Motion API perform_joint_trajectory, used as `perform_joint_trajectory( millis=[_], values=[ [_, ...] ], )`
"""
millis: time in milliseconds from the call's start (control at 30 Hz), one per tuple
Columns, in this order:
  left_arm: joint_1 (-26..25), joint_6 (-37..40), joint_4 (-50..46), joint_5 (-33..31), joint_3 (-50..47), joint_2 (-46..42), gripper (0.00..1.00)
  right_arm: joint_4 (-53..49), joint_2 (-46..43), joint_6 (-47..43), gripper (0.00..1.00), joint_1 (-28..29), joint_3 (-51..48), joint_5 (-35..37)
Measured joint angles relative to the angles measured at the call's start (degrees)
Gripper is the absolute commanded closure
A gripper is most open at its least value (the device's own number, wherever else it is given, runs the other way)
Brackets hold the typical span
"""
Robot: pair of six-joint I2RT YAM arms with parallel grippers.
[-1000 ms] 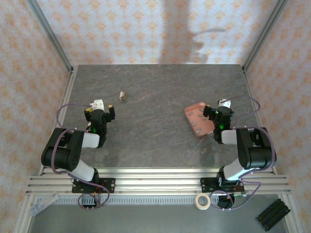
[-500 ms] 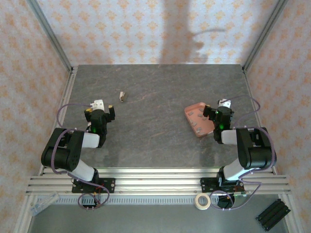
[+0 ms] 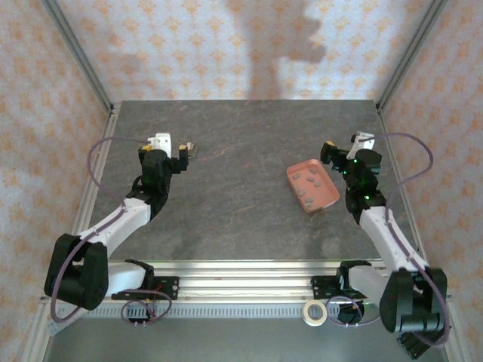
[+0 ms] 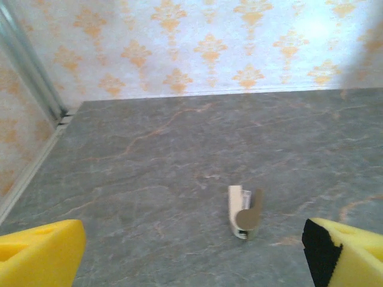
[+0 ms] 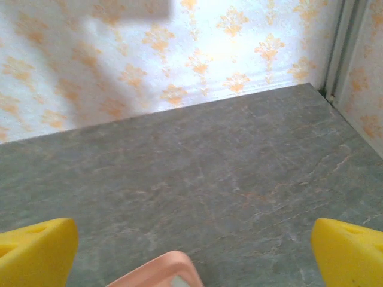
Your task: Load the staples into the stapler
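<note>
Our left hand [image 4: 191, 260] stands wide open well above the grey stone-patterned bench [image 3: 241, 219] and holds nothing. Its yellow fingertips [image 4: 39, 254] sit far apart at the lower corners of the left wrist view. Ahead of them, the tiny cream plastic stapler with a silver metal channel [image 4: 244, 212] lies on the bench's far left part, just beside the hand. Well to the right sits the salmon-pink rectangular tray [image 3: 293, 181], with several tiny silvery-grey metal staples [image 3: 311, 179] lying inside it. Our right hand [image 3: 346, 148] hovers near the tray's far right corner, spread wide and empty. That corner shows at the bottom edge of the right wrist view.
</note>
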Motion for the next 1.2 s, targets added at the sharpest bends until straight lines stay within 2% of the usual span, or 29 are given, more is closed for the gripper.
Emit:
perform_joint_trajectory(
  millis=[167, 333, 633, 767, 1000, 1200],
  values=[
    [-2.2, -3.1, -11.6, 5.3, 4.9, -0.7, 0.12, -9.1, -8.8, 10.1, 0.01, 1.5, 0.0, -1.3],
    [-3.0, -6.9, -21.1, 11.3, 7.6, -0.7, 0.15, -18.1, -15.1, 18.0, 0.01, 7.6, 0.1, -1.0],
    [-3.2, -10.8, -36.3, 15.9, 10.5, -0.6, 0.16, -29.0, -16.8, 28.5, 0.01, 20.1, 0.1, 3.5],
    [-3.2, -12.5, -41.1, 15.9, 10.8, -0.3, 0.16, -29.6, -13.8, 30.0, 0.01, 27.0, 0.4, 6.1],
    [-3.1, -18.2, -44.1, 17.5, 10.8, 4.3, 0.19, -28.8, 1.9, 29.1, 0.01, 38.7, 6.5, 8.5],
    [-3.1, -21.4, -43.7, 21.0, 10.8, 8.6, 0.20, -30.6, 10.3, 27.3, 0.00, 40.5, 14.7, 9.7]
  ],
)
